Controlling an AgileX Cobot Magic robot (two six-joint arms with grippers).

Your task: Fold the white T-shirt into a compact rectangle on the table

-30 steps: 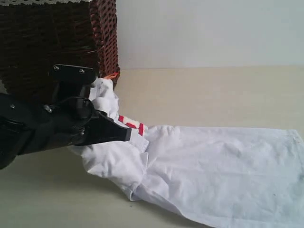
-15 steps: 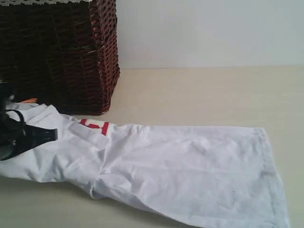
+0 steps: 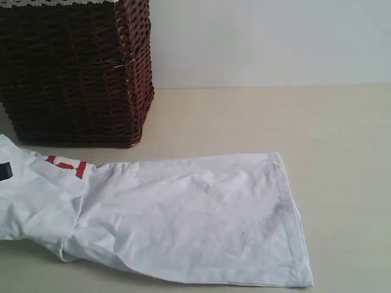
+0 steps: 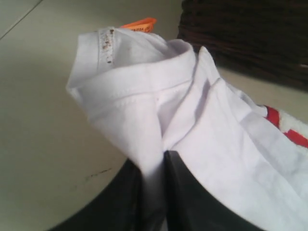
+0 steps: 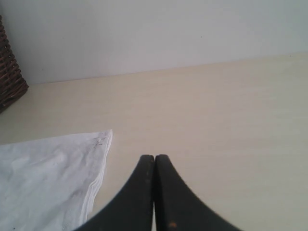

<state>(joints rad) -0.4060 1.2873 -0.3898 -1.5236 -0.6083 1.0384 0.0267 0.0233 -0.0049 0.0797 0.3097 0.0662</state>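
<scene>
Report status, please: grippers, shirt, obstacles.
Left gripper shut on the white T-shirt by its collar. Right gripper shut, empty, over the table. Wicker basket close beside the shirt.

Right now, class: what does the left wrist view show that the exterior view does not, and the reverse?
Only the left wrist view: the orange tag, the collar, and the left end effector shut on the shirt by the collar. Only the exterior view: the hem and the shirt's body spread flat. Both: the shirt, red lettering, basket and table.
</scene>
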